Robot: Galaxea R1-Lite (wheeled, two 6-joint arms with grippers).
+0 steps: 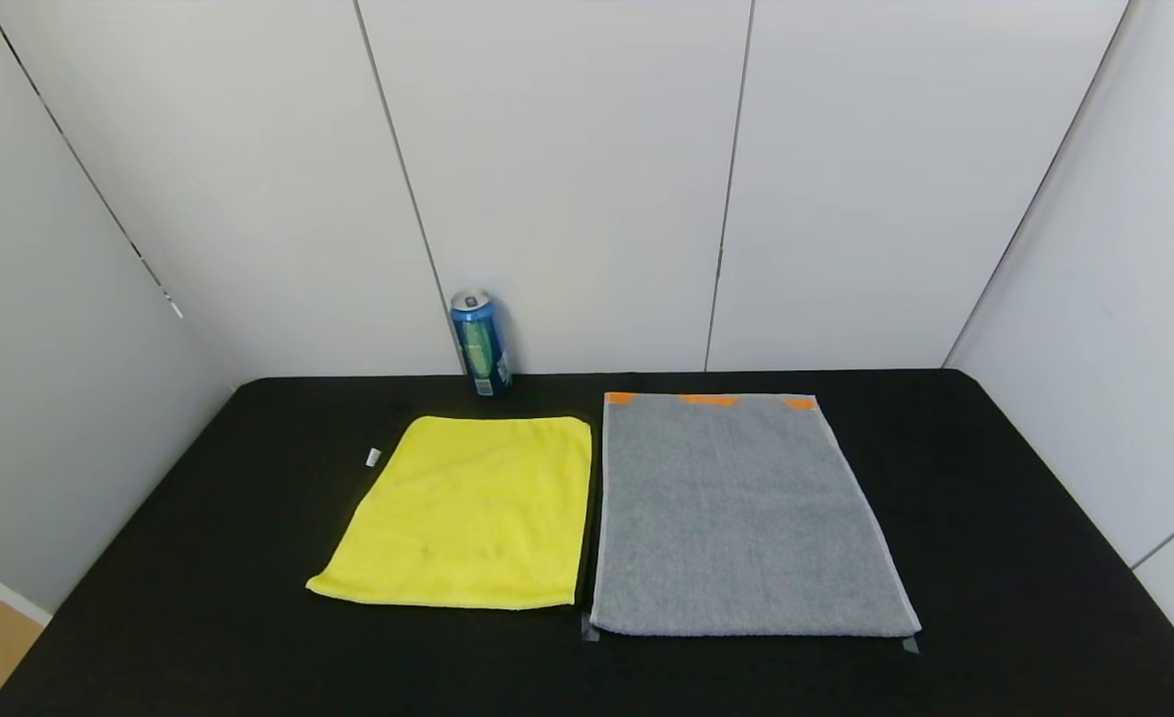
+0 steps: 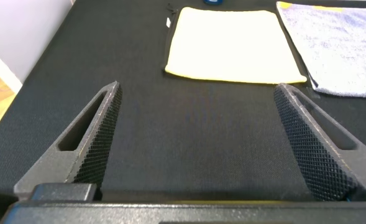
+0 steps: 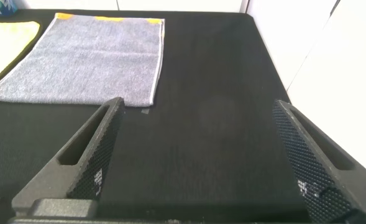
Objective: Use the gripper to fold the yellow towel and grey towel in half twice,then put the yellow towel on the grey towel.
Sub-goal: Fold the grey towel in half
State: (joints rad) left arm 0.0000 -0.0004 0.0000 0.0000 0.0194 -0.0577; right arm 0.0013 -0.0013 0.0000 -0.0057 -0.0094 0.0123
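One black table (image 1: 995,558). On it, one grey towel (image 1: 741,513), flat, unfolded, three orange patches on its far edge. One yellow towel (image 1: 467,513) just left of the grey towel, flat, edges almost touching. One blue can (image 1: 480,343) upright, beyond the grey towel's far-left corner. Left gripper (image 2: 195,134) and right gripper (image 3: 198,137): both spread wide, nothing between the fingers, hovering on the near side of the towels.

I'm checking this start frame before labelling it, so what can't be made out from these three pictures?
- Blue can: label print too small in the head view; cut off by the frame edge in both wrist views.
- White tag beside the yellow towel: too small to read.
- Grey towel: its underside is hidden; the left wrist view's edge cuts it off.
- Left gripper and right gripper: out of the head view; both open.
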